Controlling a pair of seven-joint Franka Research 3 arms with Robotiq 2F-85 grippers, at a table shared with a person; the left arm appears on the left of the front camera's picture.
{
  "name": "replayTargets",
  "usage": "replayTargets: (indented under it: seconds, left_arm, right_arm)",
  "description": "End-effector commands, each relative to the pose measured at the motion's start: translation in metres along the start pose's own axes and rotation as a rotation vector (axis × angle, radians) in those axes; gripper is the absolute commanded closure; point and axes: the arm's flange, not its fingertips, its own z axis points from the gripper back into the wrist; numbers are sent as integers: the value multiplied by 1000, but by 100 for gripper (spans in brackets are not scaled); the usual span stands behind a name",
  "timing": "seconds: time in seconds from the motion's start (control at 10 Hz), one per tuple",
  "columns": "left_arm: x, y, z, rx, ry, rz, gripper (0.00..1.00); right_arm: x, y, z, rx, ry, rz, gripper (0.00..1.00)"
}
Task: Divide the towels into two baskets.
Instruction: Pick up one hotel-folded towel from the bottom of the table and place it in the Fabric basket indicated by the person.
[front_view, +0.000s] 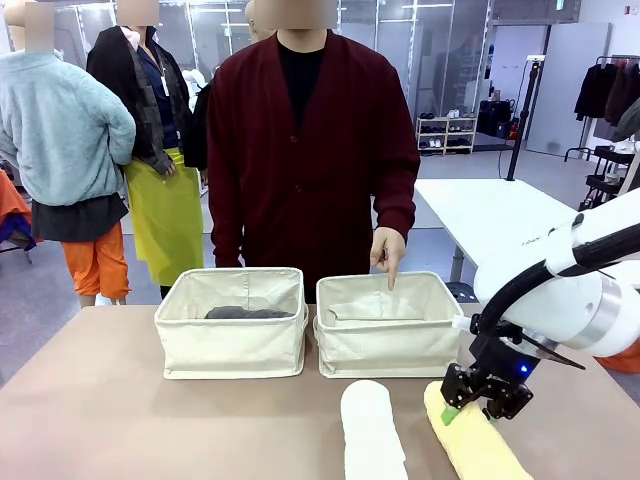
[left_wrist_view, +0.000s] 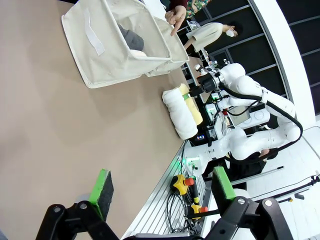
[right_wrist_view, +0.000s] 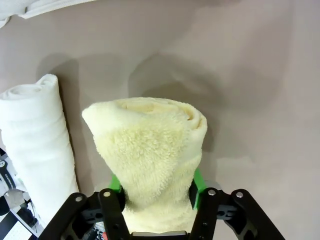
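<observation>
Brown laminate covers the table (front_view: 150, 420), which takes up the lower half of the front view. Behind it is a bright room with glass walls, a white table (front_view: 490, 215) at the right and a low shelf (front_view: 445, 135) in the upper right.

Two cream canvas baskets stand side by side at the centre, close together. The left basket (front_view: 232, 345) has the dark grey towel (front_view: 245, 313) lying inside it. A person's hand (front_view: 388, 250) points with one finger down at the far rim of the right basket (front_view: 388, 350).

At the bottom centre the white towel (front_view: 370, 435) lies on the table. Just beside it, at the bottom right, lies the pale yellow towel (front_view: 485, 450). The right gripper (front_view: 478, 405) is closed on this yellow roll near its far end. In the right wrist view the green pads (right_wrist_view: 115, 184) press in on both sides and the roll is narrower there.

The left gripper (left_wrist_view: 162, 184) is open with nothing between its fingers. It hangs over the bare tabletop near the table's near edge.

The lower left of the front view is bare tabletop, so the wide free space is there.
</observation>
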Motion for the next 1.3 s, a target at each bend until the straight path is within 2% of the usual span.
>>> replayTargets:
  seconds: [0.0, 0.1, 0.2, 0.3, 0.7, 1.0, 1.1, 1.2]
  left_arm:
    - [-5, -5, 0, 1, -9, -5, 0]
    - [-5, -5, 0, 1, -9, -5, 0]
    - [-5, -5, 0, 1, -9, -5, 0]
    - [-5, -5, 0, 1, -9, -5, 0]
    - [-5, -5, 0, 1, -9, -5, 0]
    - [-5, -5, 0, 1, -9, -5, 0]
    - [-5, -5, 0, 1, -9, -5, 0]
    - [-5, -5, 0, 1, -9, -5, 0]
  right_arm:
    - [-27, 2, -11, -43, -5, -17, 100]
    - [-27, 2, -5, -35, -11, -14, 94]
    - [-28, 5, 6, -22, -28, -2, 100]
    - [-27, 13, 23, -15, -39, 30, 100]
    - [-14, 78, 99, -105, -61, 509, 100]
    - [-12, 136, 98, -178, -14, 899, 100]
    - [-16, 148, 88, -255, 5, 1048, 100]
    - [-19, 154, 80, -344, -17, 1142, 100]
